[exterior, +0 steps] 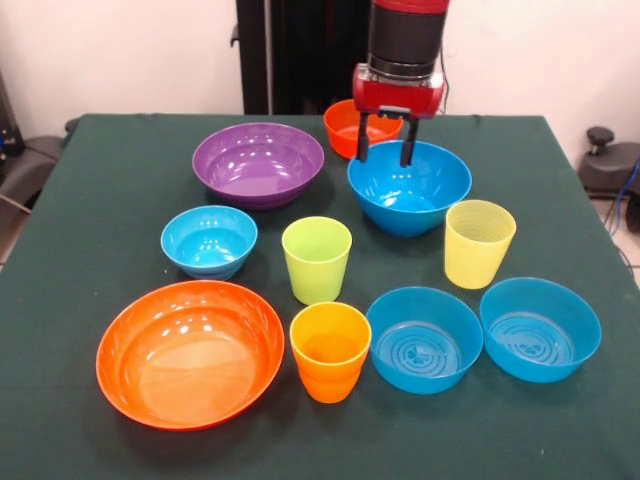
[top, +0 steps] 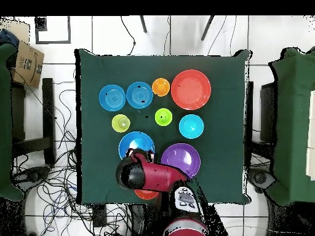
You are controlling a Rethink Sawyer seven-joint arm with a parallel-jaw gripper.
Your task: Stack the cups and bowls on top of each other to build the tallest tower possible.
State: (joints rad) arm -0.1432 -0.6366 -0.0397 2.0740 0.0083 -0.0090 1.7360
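Hovering with fingers spread, the gripper [exterior: 384, 152] hangs over the far rim of the large blue bowl [exterior: 410, 190]; a small orange bowl [exterior: 345, 125] sits behind, near the table's [exterior: 100, 200] far edge.

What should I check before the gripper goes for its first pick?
1. Gripper open: ok, fingers spread.
2. Gripper over the large blue bowl: ok, its far rim.
3. Small orange bowl clear of the fingers: cannot tell, it sits close behind.
4. Tower started: not ok, every piece sits alone.
5. Orange cup standing upright: ok, mouth up.
6. Large orange bowl free to lift: ok, nothing inside.
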